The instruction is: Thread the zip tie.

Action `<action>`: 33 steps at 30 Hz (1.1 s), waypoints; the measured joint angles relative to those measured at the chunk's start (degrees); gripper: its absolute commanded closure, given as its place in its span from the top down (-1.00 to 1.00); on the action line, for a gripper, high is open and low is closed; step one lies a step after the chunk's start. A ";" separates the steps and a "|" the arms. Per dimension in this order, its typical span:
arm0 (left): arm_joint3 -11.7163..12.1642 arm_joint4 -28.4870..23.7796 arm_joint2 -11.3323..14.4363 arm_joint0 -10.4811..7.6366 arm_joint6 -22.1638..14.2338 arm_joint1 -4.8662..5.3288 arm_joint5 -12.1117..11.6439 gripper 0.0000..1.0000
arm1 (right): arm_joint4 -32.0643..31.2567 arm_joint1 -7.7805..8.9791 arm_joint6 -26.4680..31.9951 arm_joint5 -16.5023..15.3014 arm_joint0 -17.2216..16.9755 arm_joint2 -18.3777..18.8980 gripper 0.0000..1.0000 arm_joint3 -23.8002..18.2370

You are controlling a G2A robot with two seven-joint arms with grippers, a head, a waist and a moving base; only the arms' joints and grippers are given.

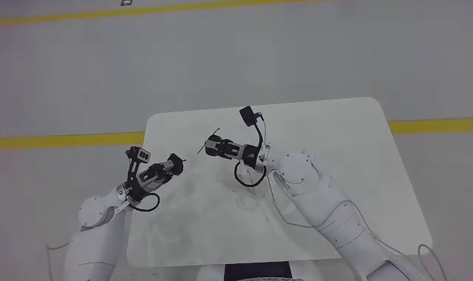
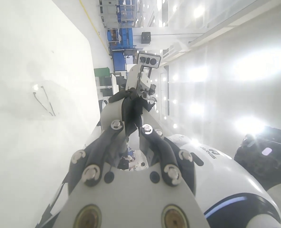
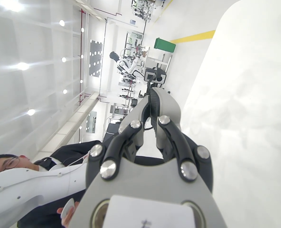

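Top view: the right end effector [image 1: 209, 145] is clamped on the zip tie [image 1: 216, 134], its thin ends sticking out either side. The left end effector [image 1: 177, 163] sits just apart from it, over the tabletop [image 1: 332, 133]

Left wrist view: that end effector is closed, on what cannot be told. Well apart from it, loose ties [image 2: 44, 100] lie in what may be a clear pouch [image 2: 28, 112]

Right wrist view: the strip runs between pressed fingers. Its tail could likely miss the slot or slip

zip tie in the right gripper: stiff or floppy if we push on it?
Likely springy rather than floppy: the zip tie sticks out straight past the right gripper without drooping. Probably very light, being a thin strand. Its free end may bend aside if pushed.
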 measured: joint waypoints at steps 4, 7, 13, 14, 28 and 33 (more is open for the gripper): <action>0.00 0.00 0.00 0.00 0.00 0.00 0.00 -1.00 | 0.00 0.00 0.00 0.00 0.00 0.00 -1.00 0.00; 0.00 0.00 0.00 0.00 0.00 0.00 0.00 -1.00 | 0.00 0.00 0.00 0.00 0.00 0.00 -1.00 0.00; 0.00 0.00 0.00 0.00 0.00 0.00 0.00 -1.00 | 0.00 0.00 0.00 0.00 0.00 0.00 -1.00 0.00; 0.00 0.00 0.00 0.00 0.00 0.00 0.00 -1.00 | 0.00 0.00 0.00 0.00 0.00 0.00 -1.00 0.00; -1.36 1.17 2.01 -3.78 4.51 -0.28 0.00 -1.00 | 0.00 0.00 0.00 0.00 0.00 0.00 -1.00 0.00; 1.11 3.69 3.60 -7.33 5.09 -0.75 0.00 -1.00 | 0.00 0.00 0.00 0.00 0.00 0.00 -1.00 0.00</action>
